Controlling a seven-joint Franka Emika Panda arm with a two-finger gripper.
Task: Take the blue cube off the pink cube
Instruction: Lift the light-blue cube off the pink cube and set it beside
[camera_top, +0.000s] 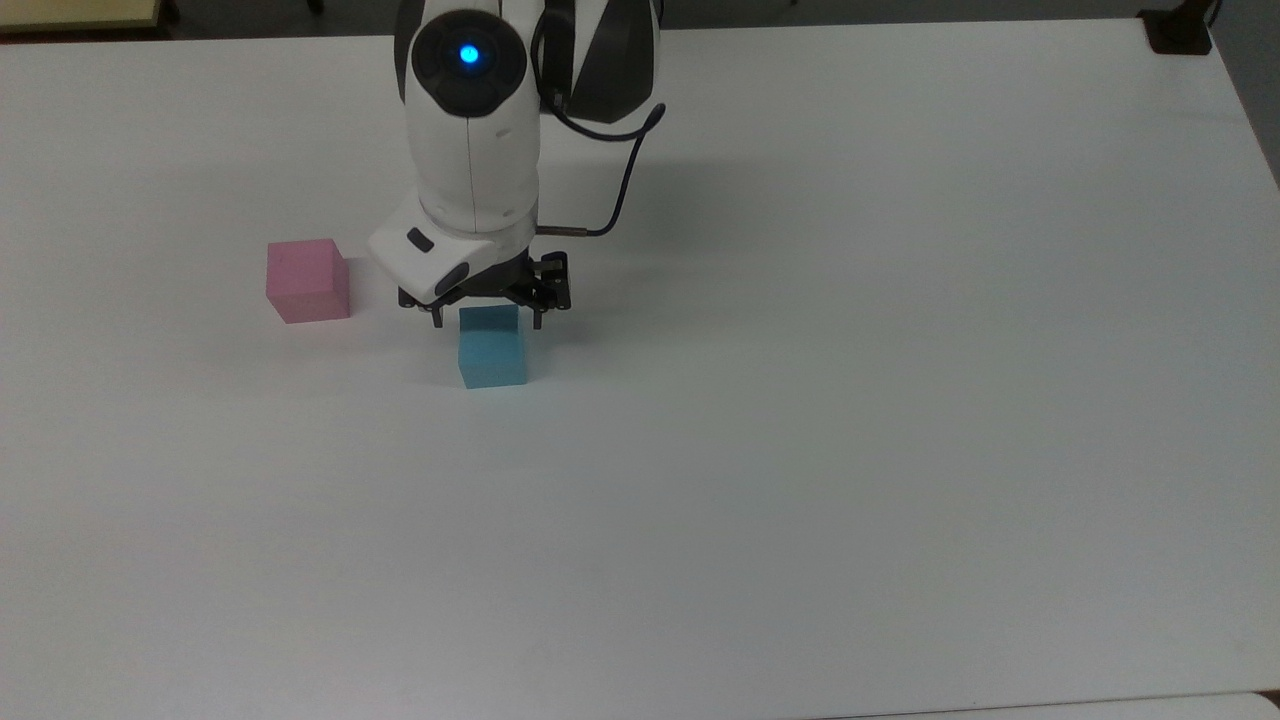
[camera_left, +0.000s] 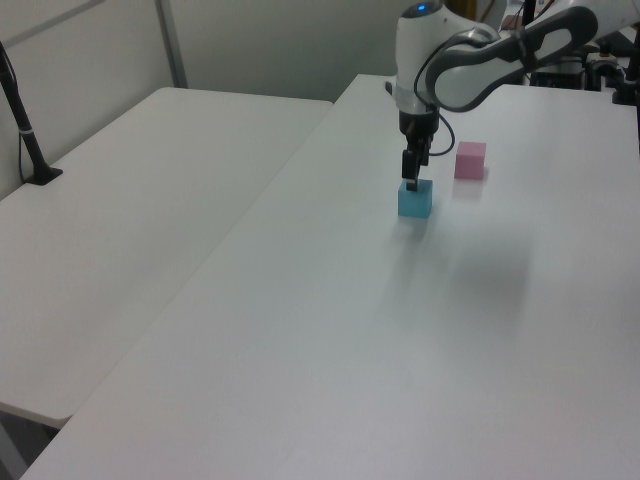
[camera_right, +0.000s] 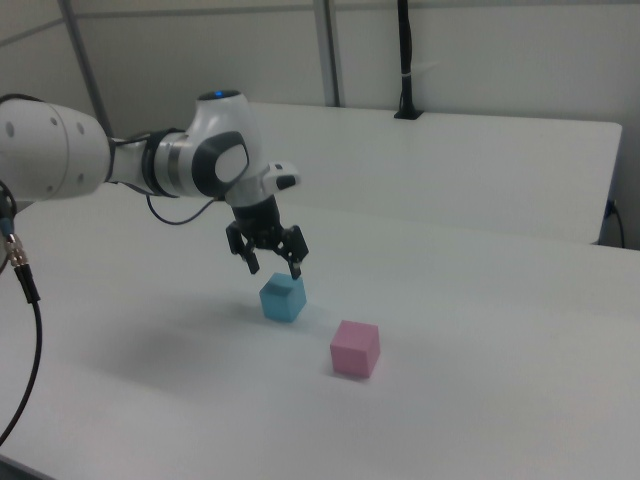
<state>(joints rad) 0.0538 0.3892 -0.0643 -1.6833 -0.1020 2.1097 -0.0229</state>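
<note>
blue cube: plain light blue | pink cube: plain pastel pink

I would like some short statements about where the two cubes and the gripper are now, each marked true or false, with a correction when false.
1. The blue cube rests on the white table. True.
2. The blue cube sits on top of the pink cube. False: the two stand apart on the table.
3. The gripper is open just above the blue cube. True.
4. In the top view, the pink cube is to the right of the blue cube. False: it is to the top view's left.
5. The gripper holds the pink cube. False: it holds nothing, and the pink cube stands alone.
</note>
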